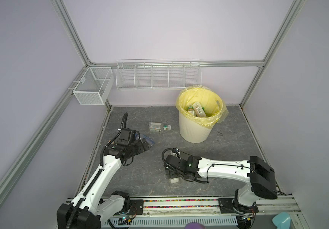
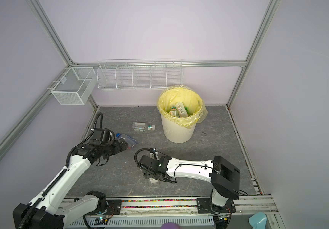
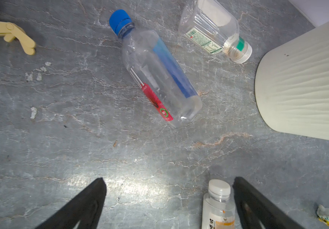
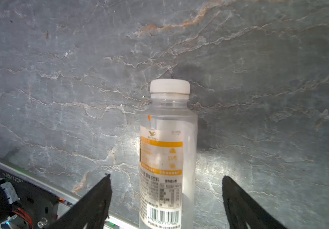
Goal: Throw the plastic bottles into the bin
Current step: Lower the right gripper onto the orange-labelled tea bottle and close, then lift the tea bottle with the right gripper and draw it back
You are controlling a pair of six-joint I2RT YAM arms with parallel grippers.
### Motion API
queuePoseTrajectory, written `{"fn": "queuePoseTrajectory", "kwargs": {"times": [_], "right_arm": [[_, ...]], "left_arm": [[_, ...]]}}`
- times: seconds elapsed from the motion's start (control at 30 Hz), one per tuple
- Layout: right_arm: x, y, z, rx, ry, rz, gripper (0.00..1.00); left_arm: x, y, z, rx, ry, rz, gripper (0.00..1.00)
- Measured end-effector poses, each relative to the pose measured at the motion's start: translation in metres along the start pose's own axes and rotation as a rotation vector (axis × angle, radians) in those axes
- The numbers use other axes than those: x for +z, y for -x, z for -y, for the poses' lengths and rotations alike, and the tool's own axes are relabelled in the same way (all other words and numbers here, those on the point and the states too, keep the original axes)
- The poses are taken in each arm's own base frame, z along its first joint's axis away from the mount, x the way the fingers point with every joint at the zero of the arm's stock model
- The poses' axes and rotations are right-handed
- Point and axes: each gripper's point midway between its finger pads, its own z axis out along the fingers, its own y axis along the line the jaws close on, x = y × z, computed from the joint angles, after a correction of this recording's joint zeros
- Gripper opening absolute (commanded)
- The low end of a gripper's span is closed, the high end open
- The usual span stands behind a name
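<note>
The bin [image 1: 194, 130] stood on the grey table [image 1: 135, 178], with several plastic bottles [image 1: 196, 110] already lying inside its yellow liner [image 1: 187, 99]. Three more lay on their sides outside it. A clear green-banded bottle [image 1: 159, 126] was just beside the bin on the left arm's side, and a blue-capped bottle [image 3: 159, 77] lay farther from the bin on that same side. A white-capped bottle [image 4: 167, 150] with an orange label lay well in front of the bin, toward the robot's base. The right gripper [image 4: 166, 176] was still above this last bottle, jaws wide apart, not visibly touching it. The left gripper [image 3: 168, 179] hung near the blue-capped bottle, away from the bin, jaws spread and empty.
</note>
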Motion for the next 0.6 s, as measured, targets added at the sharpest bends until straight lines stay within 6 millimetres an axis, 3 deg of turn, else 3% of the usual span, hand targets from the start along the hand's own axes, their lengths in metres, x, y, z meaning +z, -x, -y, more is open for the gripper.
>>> {"fn": "queuePoseTrajectory", "kwargs": {"times": [0.1, 0.3, 0.6], "right_arm": [[0.009, -0.004, -0.001, -0.018, -0.016, -0.023, 1.00], [0.029, -0.012, 0.000, -0.047, -0.055, -0.066, 0.80], [0.033, -0.016, -0.002, -0.052, -0.048, -0.084, 0.71]], "left_arm": [[0.001, 0.001, -0.004, -0.008, 0.012, 0.005, 1.00], [0.006, -0.001, -0.007, -0.013, 0.025, -0.012, 1.00], [0.010, -0.006, -0.011, -0.018, 0.034, -0.028, 1.00]]}}
